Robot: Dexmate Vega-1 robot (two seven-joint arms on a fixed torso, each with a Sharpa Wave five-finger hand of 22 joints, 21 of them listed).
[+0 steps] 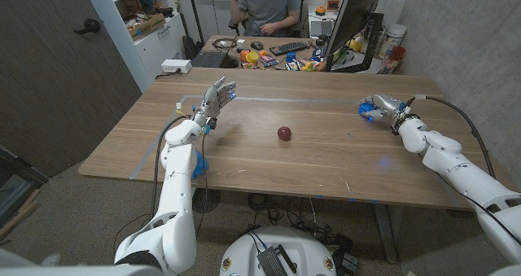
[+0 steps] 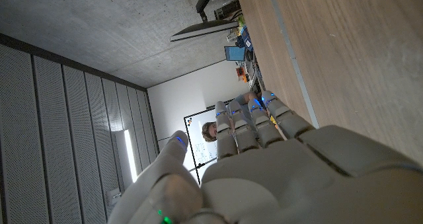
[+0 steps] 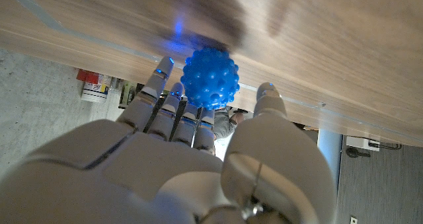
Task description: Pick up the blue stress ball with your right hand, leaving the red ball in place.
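The blue stress ball [image 1: 367, 111] is bumpy and lies on the wooden table [image 1: 326, 170] at its far right. My right hand [image 1: 388, 107] is right beside it. In the right wrist view the blue ball [image 3: 210, 78] sits against the table between my fingers [image 3: 160, 75] and thumb [image 3: 268, 97]. The fingers reach its side, while the thumb stands a little apart from it. The dark red ball [image 1: 283, 133] rests near the table's middle, well away from both hands. My left hand [image 1: 215, 98] is raised over the table's left part, fingers pointing to the far side, holding nothing.
A person sits behind the table at a cluttered desk [image 1: 269, 58] with a keyboard and a monitor [image 1: 356, 15]. A white power strip [image 1: 176, 65] lies past the far left corner. A tape line [image 1: 269, 100] runs along the far side of the table.
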